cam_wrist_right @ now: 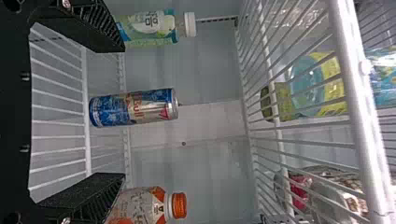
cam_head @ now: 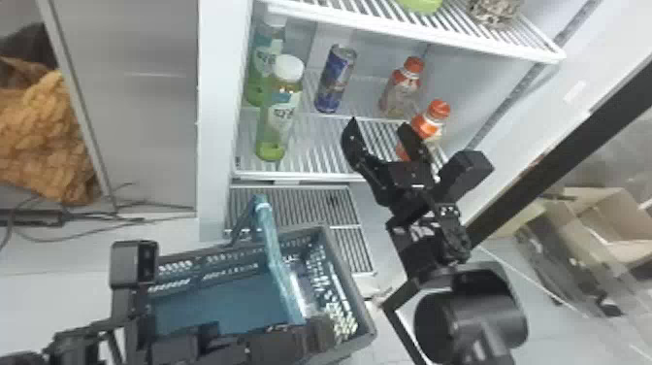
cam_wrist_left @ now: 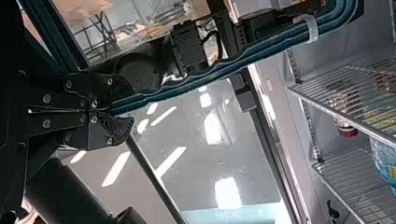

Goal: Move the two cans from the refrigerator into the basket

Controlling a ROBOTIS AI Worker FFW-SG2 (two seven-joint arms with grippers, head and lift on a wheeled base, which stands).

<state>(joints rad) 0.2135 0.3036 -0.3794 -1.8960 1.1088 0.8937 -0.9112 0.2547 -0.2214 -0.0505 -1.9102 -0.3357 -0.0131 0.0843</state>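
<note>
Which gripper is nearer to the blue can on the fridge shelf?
Right. The right gripper is open in front of the can, not touching it; the left gripper is farther off, outside the fridge, shut on the handle of the basket.

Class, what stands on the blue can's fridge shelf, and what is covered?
On the shelf: the blue can, two green bottles and two orange-capped bottles. The front green bottle partly covers the rear one; the right gripper hides part of the nearer orange-capped bottle.
</note>
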